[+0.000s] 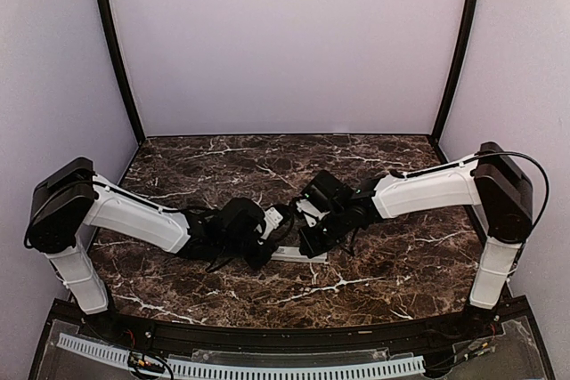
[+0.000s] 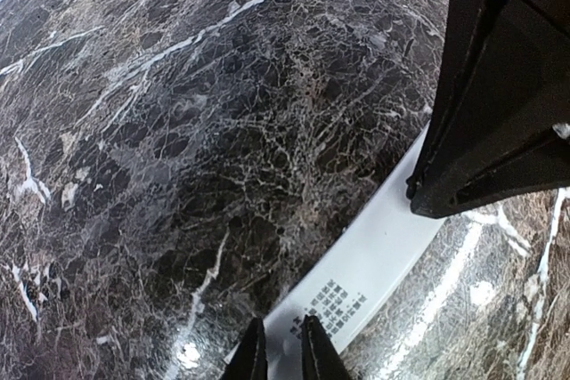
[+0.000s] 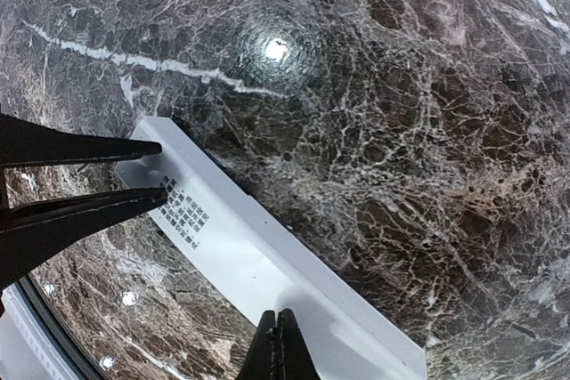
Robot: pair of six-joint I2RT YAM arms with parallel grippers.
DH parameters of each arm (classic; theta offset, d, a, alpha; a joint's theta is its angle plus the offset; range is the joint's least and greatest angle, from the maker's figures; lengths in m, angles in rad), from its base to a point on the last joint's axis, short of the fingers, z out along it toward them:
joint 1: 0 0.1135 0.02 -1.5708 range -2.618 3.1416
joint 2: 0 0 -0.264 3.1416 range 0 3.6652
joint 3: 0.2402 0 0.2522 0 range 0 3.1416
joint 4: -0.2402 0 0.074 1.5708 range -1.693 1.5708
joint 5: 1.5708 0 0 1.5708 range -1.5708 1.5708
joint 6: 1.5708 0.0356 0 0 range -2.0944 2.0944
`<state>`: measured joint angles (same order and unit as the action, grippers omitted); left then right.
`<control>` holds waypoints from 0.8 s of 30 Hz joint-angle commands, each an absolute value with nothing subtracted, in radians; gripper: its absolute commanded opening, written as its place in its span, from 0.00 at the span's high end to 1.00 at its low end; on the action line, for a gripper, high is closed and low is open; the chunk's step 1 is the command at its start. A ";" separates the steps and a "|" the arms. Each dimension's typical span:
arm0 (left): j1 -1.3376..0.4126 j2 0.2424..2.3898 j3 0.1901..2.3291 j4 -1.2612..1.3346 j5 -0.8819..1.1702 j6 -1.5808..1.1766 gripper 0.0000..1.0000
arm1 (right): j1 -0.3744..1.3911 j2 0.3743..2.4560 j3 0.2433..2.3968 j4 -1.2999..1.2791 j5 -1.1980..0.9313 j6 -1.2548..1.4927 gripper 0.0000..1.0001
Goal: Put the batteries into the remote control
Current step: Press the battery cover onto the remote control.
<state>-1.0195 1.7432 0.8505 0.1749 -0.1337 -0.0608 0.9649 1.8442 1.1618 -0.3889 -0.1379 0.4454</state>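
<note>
Right pincer point(image 3: 278, 325) pressed together over remote control point(image 3: 254, 255) | left pincer point(image 2: 283, 334) part-spread over end

Robot lab booth, plain walls point(image 1: 285, 42), marble tabletop point(image 1: 383, 260)

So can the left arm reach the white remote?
Probably yes. The left fingers are right at the printed end of the remote control, with nothing between them. The right fingers sit farther along it, out of the way.
</note>
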 commanded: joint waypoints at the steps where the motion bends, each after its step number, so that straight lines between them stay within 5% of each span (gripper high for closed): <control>1: -1.026 1.728 0.776 0.050 -0.138 -0.061 0.84 | 0.956 1.891 1.102 -0.489 -0.138 0.445 1.00; 5: -1.026 1.663 0.797 0.090 -0.110 -0.011 0.73 | 0.954 1.883 1.112 -0.490 -0.140 0.437 1.00; 12: -1.025 1.595 0.843 0.071 0.012 0.193 0.28 | 0.945 1.840 1.142 -0.481 -0.167 0.411 1.00; 18: -0.997 1.646 1.018 -0.280 0.103 0.444 0.24 | 0.934 1.761 1.195 -0.489 -0.219 0.387 1.00; 24: -0.930 1.682 1.047 -0.292 0.193 0.558 0.24 | 0.884 1.652 1.151 -0.467 -0.218 0.443 0.96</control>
